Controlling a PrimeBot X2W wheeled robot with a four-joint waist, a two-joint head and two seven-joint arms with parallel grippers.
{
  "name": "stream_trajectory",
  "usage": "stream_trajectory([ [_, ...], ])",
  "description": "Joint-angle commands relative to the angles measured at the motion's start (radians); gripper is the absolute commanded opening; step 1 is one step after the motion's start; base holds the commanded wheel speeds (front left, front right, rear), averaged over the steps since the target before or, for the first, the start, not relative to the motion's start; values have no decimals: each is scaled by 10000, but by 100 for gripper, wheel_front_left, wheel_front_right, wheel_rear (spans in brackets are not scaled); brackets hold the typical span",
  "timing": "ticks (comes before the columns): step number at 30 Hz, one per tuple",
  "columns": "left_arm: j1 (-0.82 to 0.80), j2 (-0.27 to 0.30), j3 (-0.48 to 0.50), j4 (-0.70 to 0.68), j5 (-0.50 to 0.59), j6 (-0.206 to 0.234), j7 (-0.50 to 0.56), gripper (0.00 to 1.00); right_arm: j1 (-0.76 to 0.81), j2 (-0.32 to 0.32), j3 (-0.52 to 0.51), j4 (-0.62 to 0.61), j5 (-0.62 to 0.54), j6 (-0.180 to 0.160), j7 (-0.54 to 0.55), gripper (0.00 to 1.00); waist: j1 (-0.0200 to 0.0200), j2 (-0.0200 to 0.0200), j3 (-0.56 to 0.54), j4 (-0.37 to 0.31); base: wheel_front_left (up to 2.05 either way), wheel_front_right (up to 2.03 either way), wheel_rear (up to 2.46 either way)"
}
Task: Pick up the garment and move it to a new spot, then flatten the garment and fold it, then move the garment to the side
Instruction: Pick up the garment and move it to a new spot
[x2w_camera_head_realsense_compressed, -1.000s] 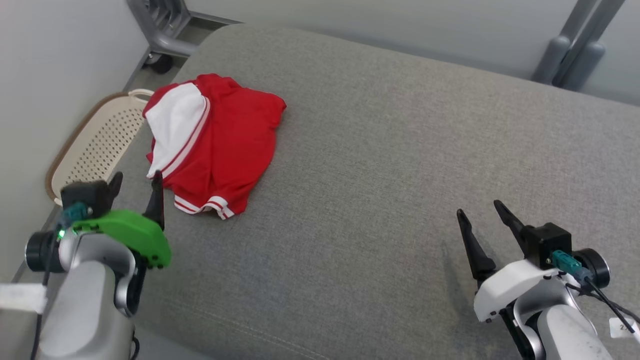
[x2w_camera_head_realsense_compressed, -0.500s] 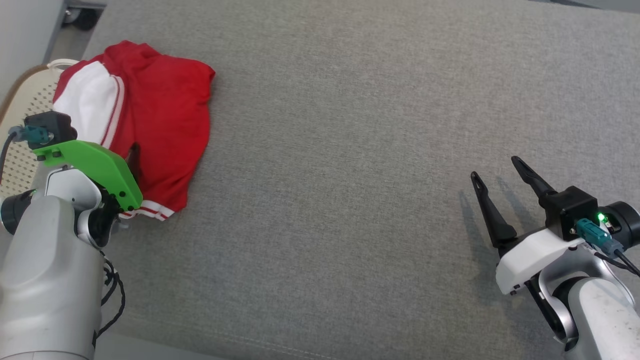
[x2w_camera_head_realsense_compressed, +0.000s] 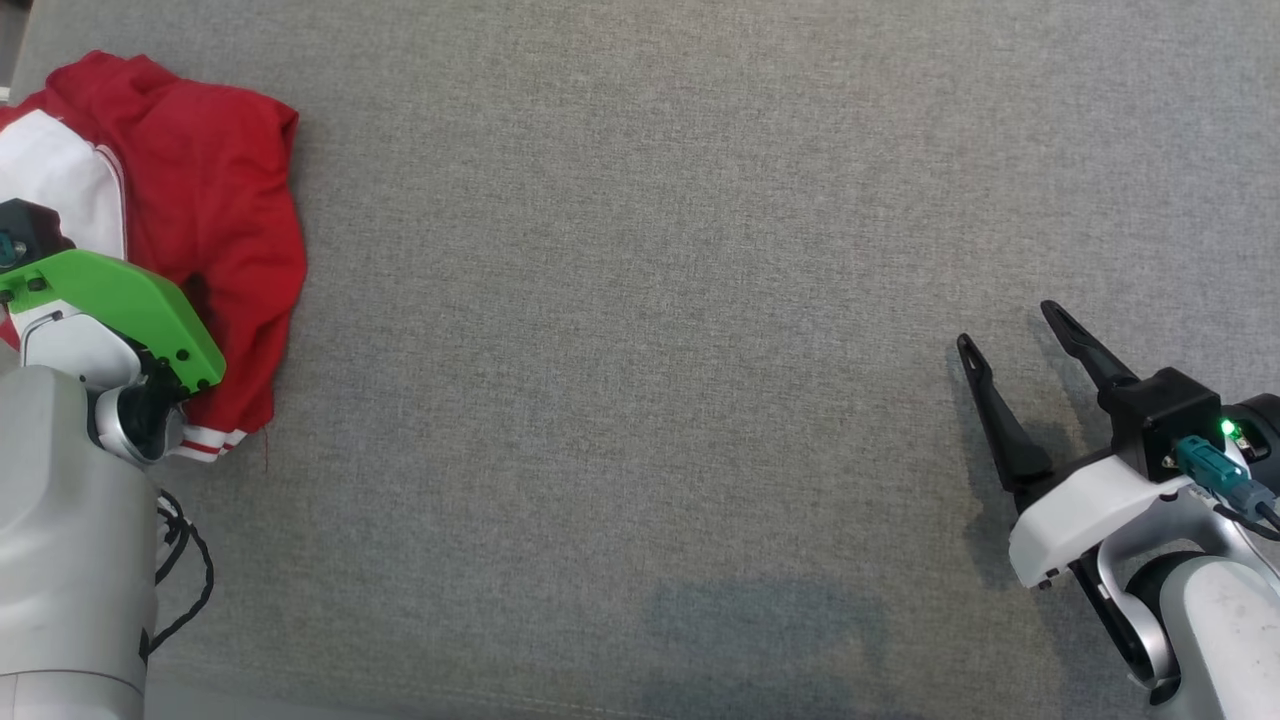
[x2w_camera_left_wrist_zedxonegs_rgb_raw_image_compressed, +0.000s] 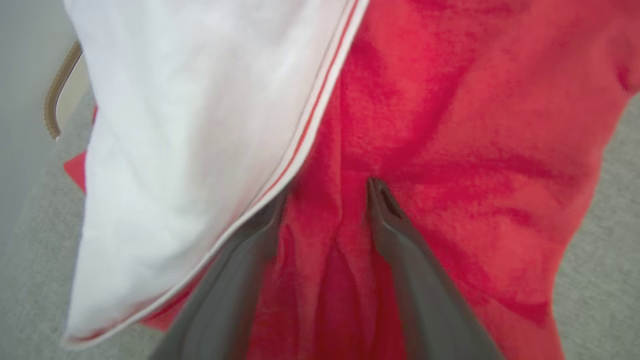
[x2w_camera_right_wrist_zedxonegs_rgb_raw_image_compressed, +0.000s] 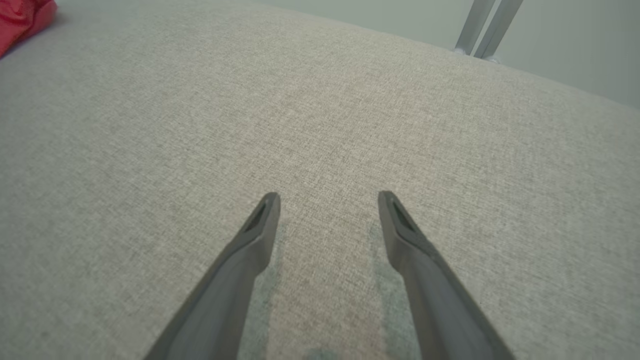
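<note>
A red garment (x2w_camera_head_realsense_compressed: 230, 200) with a white panel lies crumpled at the far left of the grey cushion (x2w_camera_head_realsense_compressed: 640, 300). My left gripper (x2w_camera_left_wrist_zedxonegs_rgb_raw_image_compressed: 325, 192) is down on it, jaws open, both fingers pressed into the red cloth (x2w_camera_left_wrist_zedxonegs_rgb_raw_image_compressed: 475, 125) with a raised fold bunched between them. The white panel's striped edge covers the left fingertip. In the head view the green wrist cover (x2w_camera_head_realsense_compressed: 120, 300) hides most of those fingers. My right gripper (x2w_camera_head_realsense_compressed: 1008, 325) hovers open over bare cushion at the right, far from the garment, with nothing between its fingers (x2w_camera_right_wrist_zedxonegs_rgb_raw_image_compressed: 328, 196). A corner of the garment (x2w_camera_right_wrist_zedxonegs_rgb_raw_image_compressed: 20, 15) shows far off.
A brown basket rim (x2w_camera_left_wrist_zedxonegs_rgb_raw_image_compressed: 52, 105) shows beyond the garment at the cushion's left edge. Grey metal legs (x2w_camera_right_wrist_zedxonegs_rgb_raw_image_compressed: 487, 25) stand against the wall behind the cushion. The cushion's front seam (x2w_camera_head_realsense_compressed: 500, 690) runs along the bottom.
The head camera has tilted down and turned right, shifting the scene left. My left gripper moved forward onto the garment, its fingers now dug into the red cloth and slightly narrower. The right gripper stays open.
</note>
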Motion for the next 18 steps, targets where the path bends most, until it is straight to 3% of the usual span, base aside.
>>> stream_trajectory([
  [1, 171, -163, -64, 311, 7, 74, -12, 0, 63, -37, -25, -63, -39, -15, 45, 100, -1, -1, 43, -16, 0, 0, 0],
  [10, 258, -273, -139, 46, 75, -82, -1384, 0, -68, 304, 116, 310, -32, -15, -247, 100, -1, -1, -615, 24, 0, 0, 0],
  [18, -116, -323, -865, -1166, 731, -174, -1997, 0, 57, 851, 9, 1023, 107, -15, -765, 100, -1, -1, -1680, -298, 0, 0, 0],
])
